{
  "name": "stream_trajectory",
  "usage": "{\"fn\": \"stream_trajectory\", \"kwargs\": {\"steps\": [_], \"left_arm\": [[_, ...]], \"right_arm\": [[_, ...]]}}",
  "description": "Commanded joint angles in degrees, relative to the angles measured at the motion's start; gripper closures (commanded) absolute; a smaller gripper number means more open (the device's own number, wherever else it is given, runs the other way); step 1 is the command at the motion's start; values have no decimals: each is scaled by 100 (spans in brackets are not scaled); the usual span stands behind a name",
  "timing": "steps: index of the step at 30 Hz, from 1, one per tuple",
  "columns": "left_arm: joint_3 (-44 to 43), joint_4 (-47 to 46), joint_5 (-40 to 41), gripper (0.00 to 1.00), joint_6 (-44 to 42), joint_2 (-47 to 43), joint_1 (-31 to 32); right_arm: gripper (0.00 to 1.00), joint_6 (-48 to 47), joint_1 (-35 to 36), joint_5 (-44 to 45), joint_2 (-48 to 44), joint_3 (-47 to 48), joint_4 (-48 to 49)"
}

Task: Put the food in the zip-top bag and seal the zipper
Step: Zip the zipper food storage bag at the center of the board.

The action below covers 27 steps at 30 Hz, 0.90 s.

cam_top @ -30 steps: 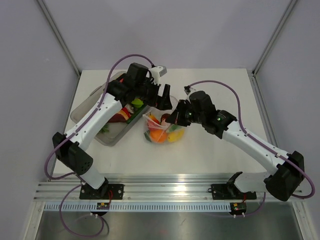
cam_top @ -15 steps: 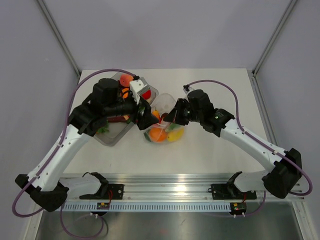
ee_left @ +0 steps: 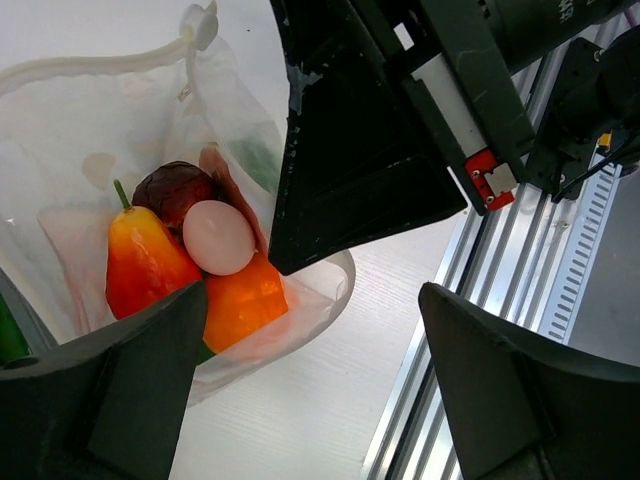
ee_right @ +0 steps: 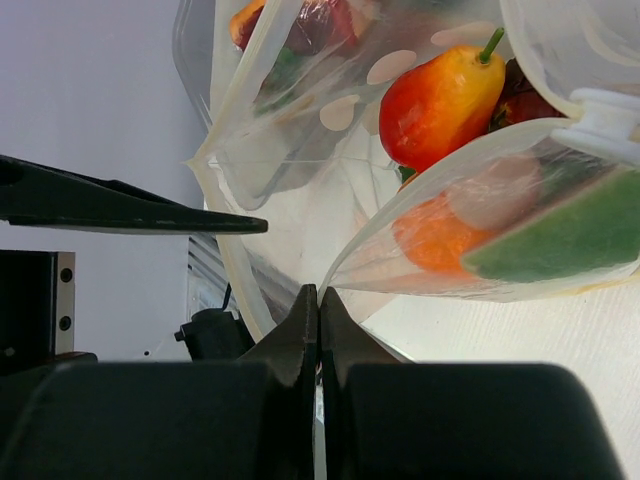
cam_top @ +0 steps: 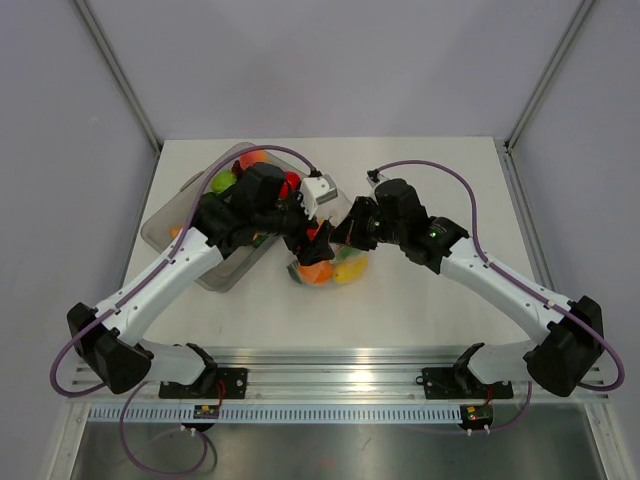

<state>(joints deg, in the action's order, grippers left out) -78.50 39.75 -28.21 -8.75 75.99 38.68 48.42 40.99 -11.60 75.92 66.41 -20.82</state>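
Top view: the bag point(cam_top: 340, 268) sits mid-worktop point(cam_top: 430, 300) with food point(cam_top: 316, 272) inside. The left hand point(cam_top: 308, 234) and right hand point(cam_top: 346, 236) meet above it, and a tray point(cam_top: 215, 270) lies near the left edge.
Left wrist: the left hand gapes wide over the bag's open mouth.
Right wrist: the right hand is pinched tight on the bag's rim.

The white tabletop point(cam_top: 430, 190) carries two things. A rigid clear tray point(cam_top: 163, 218) lies toward 10 o'clock, set askew to the edges. It holds food, including a green piece point(cam_top: 222, 181) and an orange piece point(cam_top: 252, 158) at its far end. Just beside the tray, near the middle, the zip-top bag point(cam_top: 332, 268) rests its bottom on the tabletop, with orange and yellow food showing through.
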Motion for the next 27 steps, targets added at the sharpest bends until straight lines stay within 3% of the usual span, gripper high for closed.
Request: {"fn": "stream_trajectory", "kwargs": {"steps": [1,10,12,13,15,16,21,23,27], "left_arm": [[1,-187,254,12,-197,57,184],[27,-20,905,46,5,391,430],[133,-63,896,62,67,330,430],[185,-98,896,80,84,251,430],[334,-160,861,100,111,171,430],[370,-169,843,100,119,119,430],[730,-397,711,100,181,-101,430],[792,-459,650,100,190,-206,430],[889,-547,579,100,172,-347,430]], "right_arm": [[100,62,40,0,-174,241,219],[100,150,40,-9,-306,285,201],[96,167,32,-9,-402,302,192],[95,176,32,-9,-446,302,192],[93,150,-3,-1,-560,328,157],[93,141,-12,-9,-578,337,148],[58,-130,-48,157,-719,381,-62],[49,-306,-100,403,-850,451,-299],[44,-1025,-459,922,-1131,513,-678]]}}
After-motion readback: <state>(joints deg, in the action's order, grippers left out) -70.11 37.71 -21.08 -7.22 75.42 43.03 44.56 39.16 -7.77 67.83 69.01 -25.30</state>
